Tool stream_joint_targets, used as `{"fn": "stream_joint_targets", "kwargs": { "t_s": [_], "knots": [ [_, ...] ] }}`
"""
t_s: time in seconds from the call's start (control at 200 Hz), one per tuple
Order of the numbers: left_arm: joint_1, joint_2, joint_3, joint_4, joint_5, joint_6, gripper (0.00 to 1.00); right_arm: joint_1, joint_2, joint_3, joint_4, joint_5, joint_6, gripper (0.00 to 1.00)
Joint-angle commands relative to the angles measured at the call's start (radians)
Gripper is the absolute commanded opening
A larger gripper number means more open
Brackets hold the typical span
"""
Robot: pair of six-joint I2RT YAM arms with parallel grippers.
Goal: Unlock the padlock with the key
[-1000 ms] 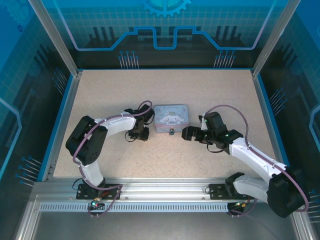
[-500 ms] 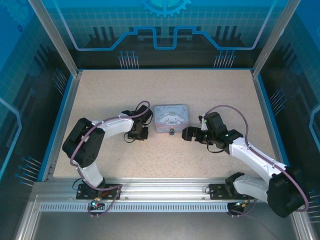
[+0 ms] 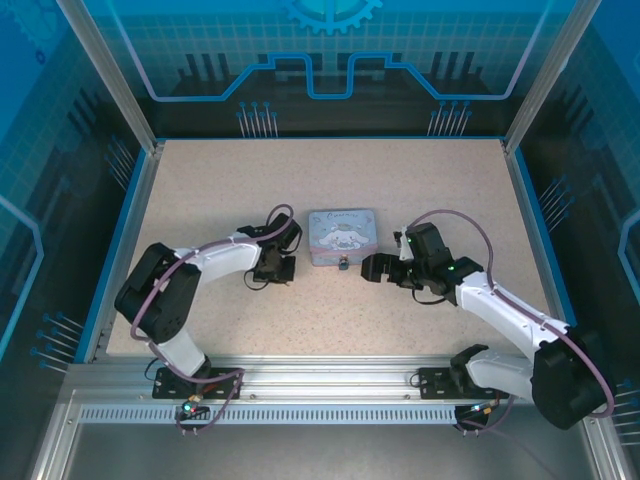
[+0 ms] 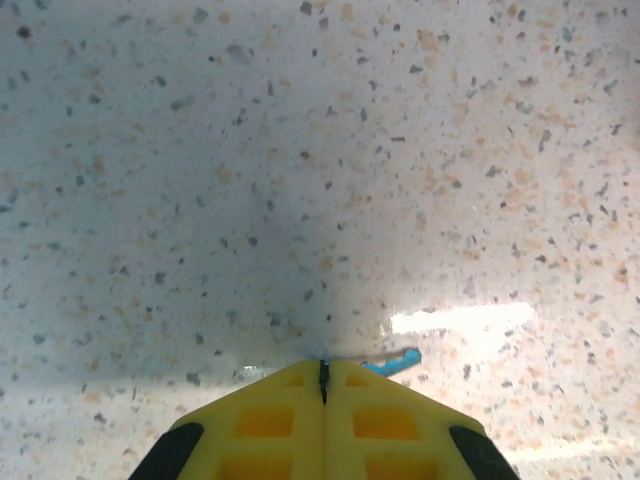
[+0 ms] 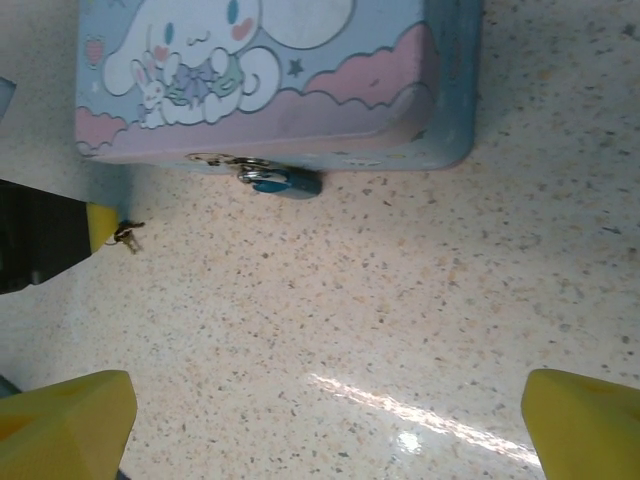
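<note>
My left end effector point(image 3: 275, 268) sits low on the speckled beige table point(image 3: 200, 200), just left of the pale blue rectangular cartoon tin point(image 3: 342, 236) and level with its near edge. Its yellow fingers point(image 4: 265, 420) are pressed together with only a hairline seam between them. From my right wrist, the tiny dark metal key point(image 5: 128, 235) juts from that yellow tip to the right, and it looks nipped between the fingers. In my left wrist view a small blue sliver point(image 4: 392, 362) juts from the tips; it is the key's shiny blade.

The tin lies flat near the table's middle, lid up, with a white cartoon rabbit on it. The very small padlock point(image 5: 285, 183), bluish-dark with a brassy shackle, hangs from the latch at the middle of the tin's near edge and rests against the table. It stands apart from the key.

My right end effector point(image 3: 372, 268) is just right of the tin's near right corner and points toward the padlock. Its yellow fingers point(image 5: 60, 420) are spread wide with nothing between them but bare table.
</note>
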Motion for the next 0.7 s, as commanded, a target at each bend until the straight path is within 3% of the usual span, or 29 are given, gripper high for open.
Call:
{"fn": "stream_joint_targets", "kwargs": {
  "t_s": [0.0,0.435,0.45,0.495,0.525,0.61,0.695],
  "knots": [
    [-0.003,-0.055,-0.018,0.001,0.018,-0.029,0.00,-0.004,0.013,0.002,0.039,-0.058,-0.009,1.00],
    [-0.037,-0.064,-0.054,-0.004,0.077,-0.039,0.00,-0.004,0.020,-0.010,0.036,-0.038,0.003,1.00],
    [-0.042,-0.064,-0.055,-0.004,0.081,-0.042,0.09,-0.004,0.020,-0.010,0.036,-0.038,0.003,1.00],
    [-0.055,-0.059,-0.057,-0.008,0.082,-0.048,0.47,-0.005,0.020,-0.016,0.039,-0.035,0.006,1.00],
    [-0.064,-0.060,-0.061,-0.011,0.075,-0.053,0.60,-0.004,0.020,-0.017,0.041,-0.036,0.008,1.00],
    [-0.076,-0.071,-0.071,-0.017,0.034,-0.067,0.75,-0.004,0.023,-0.017,0.045,-0.042,0.009,1.00],
    [-0.074,-0.086,-0.074,-0.023,-0.003,-0.073,0.79,-0.004,0.024,-0.016,0.045,-0.043,0.009,1.00]
  ]
}}
